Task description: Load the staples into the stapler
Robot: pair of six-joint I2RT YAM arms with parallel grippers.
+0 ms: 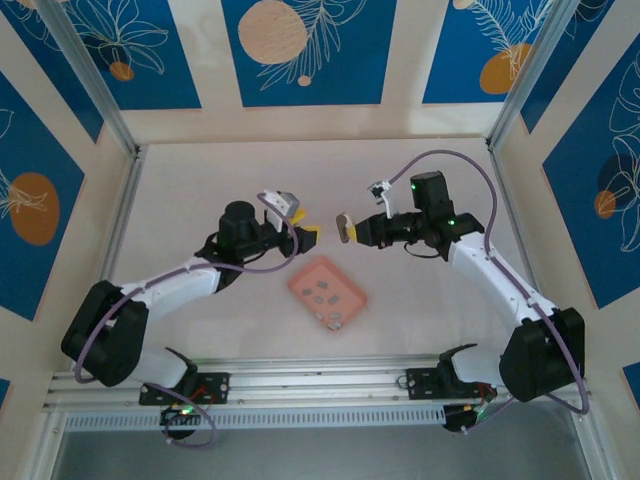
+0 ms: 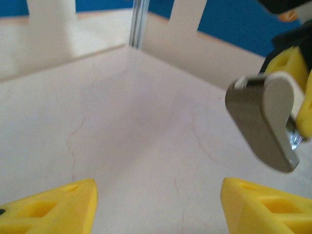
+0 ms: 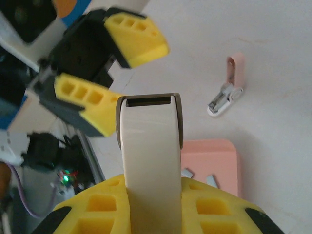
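My right gripper [image 1: 362,230] is shut on the stapler [image 1: 345,228], a white-topped, grey-sided piece held above the table with its slotted end pointing at the left gripper. In the right wrist view the stapler [image 3: 148,146] stands between the yellow fingers [image 3: 97,214]. The left gripper [image 1: 308,232] hangs open just left of the stapler's tip, with nothing between its fingers [image 2: 58,207]; the stapler [image 2: 265,122] shows at the right there. Several small grey staples [image 1: 322,292] lie in the pink tray [image 1: 300,283], below and between the grippers. Two staples [image 3: 187,172] show on the tray's [image 3: 214,156] pink floor.
A pinkish-white capsule-like piece [image 1: 283,202] lies on the table beneath the right gripper, hinged open [image 3: 228,90]. A small grey bit [image 1: 332,322] sits at the tray's near corner. Metal rails and patterned walls close in the table's sides.
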